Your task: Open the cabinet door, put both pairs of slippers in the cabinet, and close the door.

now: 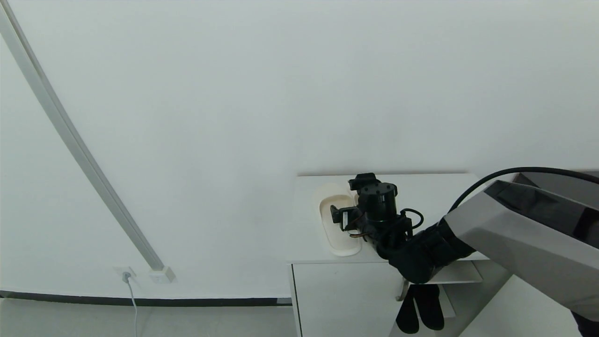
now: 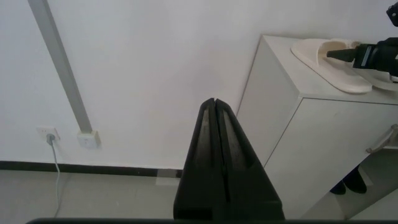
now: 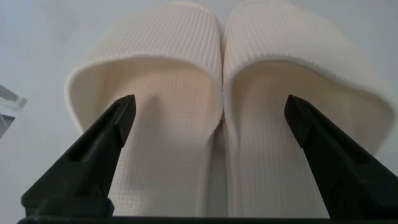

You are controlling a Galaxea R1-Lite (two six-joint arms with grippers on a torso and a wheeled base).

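Hanging well left of the cabinet [image 1: 337, 299], the left hand [image 2: 214, 102] is pinched fully closed on nothing. On the cabinet top lie the cream slippers [image 1: 339, 241], side by side and touching. The right hand [image 3: 210, 109] is spread wide at the pair, one finger at the opening of each slipper, gripping nothing yet. Lower right, the black slippers [image 1: 420, 309] already sit in the opened compartment. Grasping the second pair looks to be the step; next the fingers must squeeze both together, then lift.
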